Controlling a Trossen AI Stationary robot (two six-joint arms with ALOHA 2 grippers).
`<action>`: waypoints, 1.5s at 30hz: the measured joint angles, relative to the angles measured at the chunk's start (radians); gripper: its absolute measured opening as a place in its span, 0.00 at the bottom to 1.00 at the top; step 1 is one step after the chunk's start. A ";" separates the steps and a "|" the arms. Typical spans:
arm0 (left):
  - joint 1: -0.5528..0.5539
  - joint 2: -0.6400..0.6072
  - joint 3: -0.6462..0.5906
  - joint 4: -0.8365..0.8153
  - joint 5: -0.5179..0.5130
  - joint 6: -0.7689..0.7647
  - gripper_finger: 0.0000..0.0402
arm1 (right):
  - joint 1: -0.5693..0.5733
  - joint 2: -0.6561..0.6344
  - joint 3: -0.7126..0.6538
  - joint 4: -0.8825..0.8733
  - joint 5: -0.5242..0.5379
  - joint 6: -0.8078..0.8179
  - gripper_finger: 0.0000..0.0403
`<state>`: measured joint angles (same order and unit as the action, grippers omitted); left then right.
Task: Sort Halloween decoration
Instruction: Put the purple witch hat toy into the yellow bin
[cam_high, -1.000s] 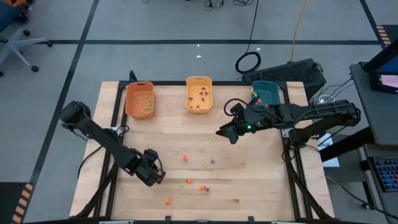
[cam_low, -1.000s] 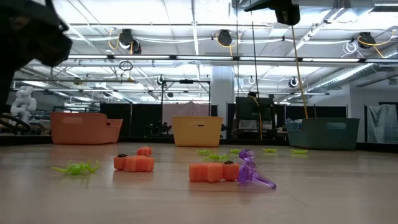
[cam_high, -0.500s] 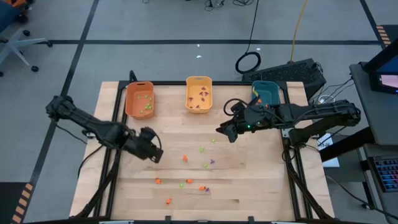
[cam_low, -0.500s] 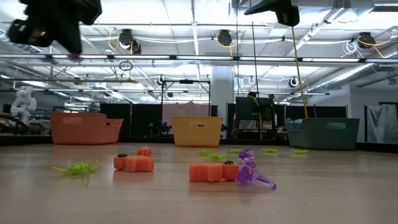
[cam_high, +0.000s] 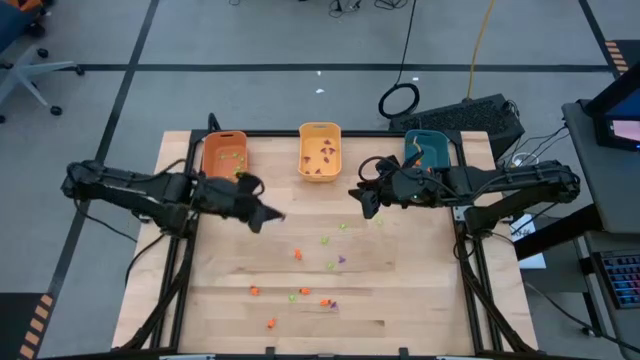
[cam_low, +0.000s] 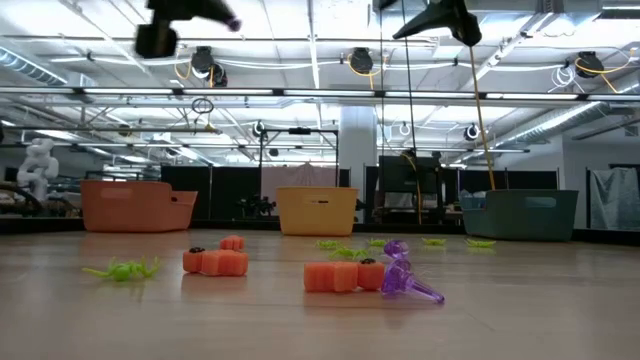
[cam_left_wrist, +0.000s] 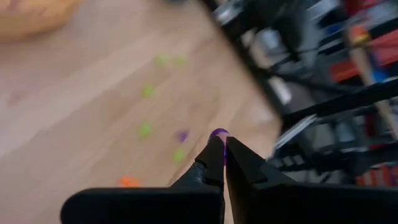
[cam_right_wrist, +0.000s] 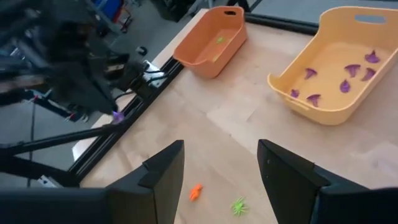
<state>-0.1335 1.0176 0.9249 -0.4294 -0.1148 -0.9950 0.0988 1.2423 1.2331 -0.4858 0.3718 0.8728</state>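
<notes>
Left gripper (cam_high: 272, 216) raised over the table's upper left part in the overhead picture, just below the orange bin (cam_high: 224, 160), jaws pressed together on a purple trinket (cam_left_wrist: 219, 132) pinched at the very fingertips. Same purple speck visible at that gripper's tip in the right wrist picture (cam_right_wrist: 117, 116). Right gripper (cam_high: 368, 203) hanging at centre right of the overhead picture, below the gap between the yellow bin (cam_high: 320, 151) and the teal bin (cam_high: 428, 150), fingers spread, nothing between them.

Purple pieces already lying in the yellow bin, green ones in the orange bin. Loose trinkets scattered across the lower middle of the table (cam_high: 420, 300): orange pieces (cam_low: 343, 276), a purple piece (cam_low: 405, 283) touching one of them, a green spider (cam_low: 124, 269) at lower left of the table-level picture, more green farther back.

Handling, as a judgement: very light, probably hard moulded plastic, smooth and prone to skating on the wood or flicking out of a tip pinch. Best taken across the thickest part of the body, not by thin legs or points. Held piece gripped only at the extreme tip, so likely easy to lose on a quick swing; yellow bin the fitting place for it.
</notes>
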 joint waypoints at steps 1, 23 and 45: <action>0.020 0.000 0.000 0.039 0.014 0.024 0.00 | -0.002 0.000 0.000 0.000 0.004 -0.003 0.47; 0.251 0.000 0.000 0.556 0.174 0.251 0.00 | -0.008 0.000 0.000 -0.005 0.020 0.010 0.47; 0.251 0.000 0.000 0.686 0.192 1.110 0.00 | -0.006 0.000 0.000 -0.005 0.016 0.042 0.47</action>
<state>0.1177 1.0176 0.9249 0.2569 0.0776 0.1155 0.0933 1.2423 1.2331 -0.4908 0.3882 0.9150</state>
